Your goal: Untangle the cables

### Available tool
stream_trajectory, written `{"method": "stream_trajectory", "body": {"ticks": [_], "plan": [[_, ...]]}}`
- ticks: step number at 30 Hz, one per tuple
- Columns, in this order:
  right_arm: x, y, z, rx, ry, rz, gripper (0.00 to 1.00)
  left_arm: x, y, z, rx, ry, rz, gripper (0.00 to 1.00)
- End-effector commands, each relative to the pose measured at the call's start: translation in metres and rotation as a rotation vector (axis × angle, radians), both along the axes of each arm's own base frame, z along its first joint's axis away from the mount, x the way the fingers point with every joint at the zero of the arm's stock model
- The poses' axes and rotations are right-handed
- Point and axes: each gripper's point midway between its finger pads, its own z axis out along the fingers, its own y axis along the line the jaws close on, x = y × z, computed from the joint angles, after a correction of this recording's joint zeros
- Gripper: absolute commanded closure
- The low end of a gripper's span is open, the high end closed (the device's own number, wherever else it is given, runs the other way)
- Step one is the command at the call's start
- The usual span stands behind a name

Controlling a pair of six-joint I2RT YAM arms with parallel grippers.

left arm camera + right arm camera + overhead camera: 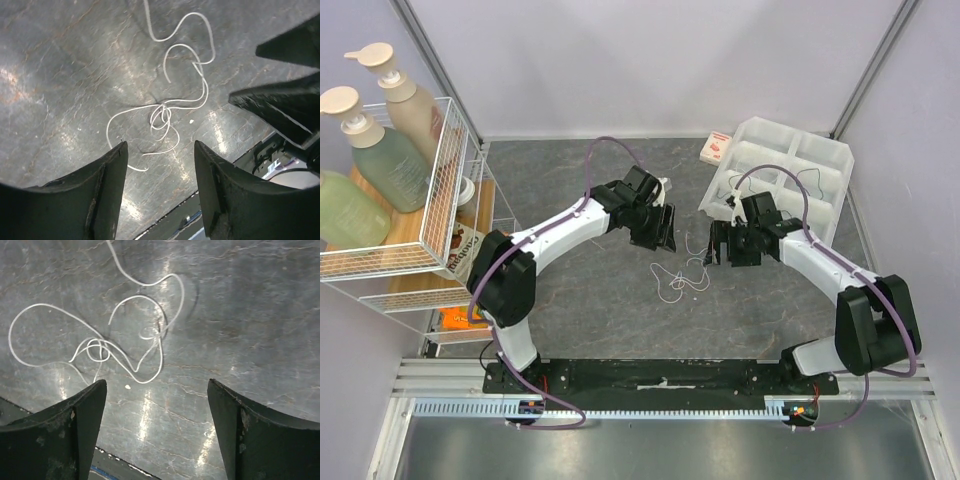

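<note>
The cables (678,279) lie in a loose white tangle on the grey worktop (600,310), a little nearer than the two grippers and between them. The left gripper (660,238) stands partly open and holds nothing. The right gripper (725,250) gapes wider, also empty. In both wrist views the knot lies beyond the fingertips, untouched. Any dark strands are hard to make out. Farther back, the right arm partly hides a white compartment tray (830,165).

Your top view looks down from behind the left arm (558,228) and right arm (820,262) over the whole table (600,305). Both wrist views face it too (far closer); all three share the cables (680,278).
</note>
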Motion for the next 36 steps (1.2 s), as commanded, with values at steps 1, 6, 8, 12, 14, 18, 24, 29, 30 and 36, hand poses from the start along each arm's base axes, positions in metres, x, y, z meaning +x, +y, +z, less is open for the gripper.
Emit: {"method": "stream_trajectory", "body": {"ticks": [1,6,8,12,14,18,24,29,30,36], "plan": [[0.013,0.022,0.023,0.111,-0.098,0.083,0.14,0.006,0.009,-0.012,0.027,0.083,0.208,0.37],[0.024,0.022,0.005,0.091,-0.054,0.04,0.21,-0.005,0.011,-0.041,0.047,0.169,0.205,0.39],[0.028,0.017,0.0,0.059,-0.05,0.011,0.22,-0.007,0.007,-0.049,0.034,0.182,0.187,0.42],[0.032,0.023,-0.003,0.078,-0.024,0.014,0.26,-0.011,0.009,-0.07,0.059,0.211,0.178,0.42],[0.033,0.029,-0.01,0.077,-0.002,0.019,0.27,-0.015,0.008,-0.072,0.039,0.204,0.166,0.39],[0.037,0.035,-0.022,0.05,0.017,-0.007,0.27,-0.025,0.007,-0.077,-0.012,0.214,0.143,0.37],[0.042,0.043,-0.031,0.017,0.022,0.002,0.3,-0.024,0.008,-0.059,-0.041,0.119,0.108,0.32],[0.038,0.046,-0.036,0.031,0.034,-0.01,0.54,-0.025,0.02,-0.026,-0.048,0.023,0.112,0.15],[0.037,0.046,-0.037,0.031,0.033,-0.018,0.58,-0.025,0.025,-0.024,-0.038,0.011,0.124,0.14],[0.034,0.047,-0.032,0.044,0.028,-0.015,0.98,-0.032,0.042,-0.034,-0.015,0.067,0.226,0.11]]}}
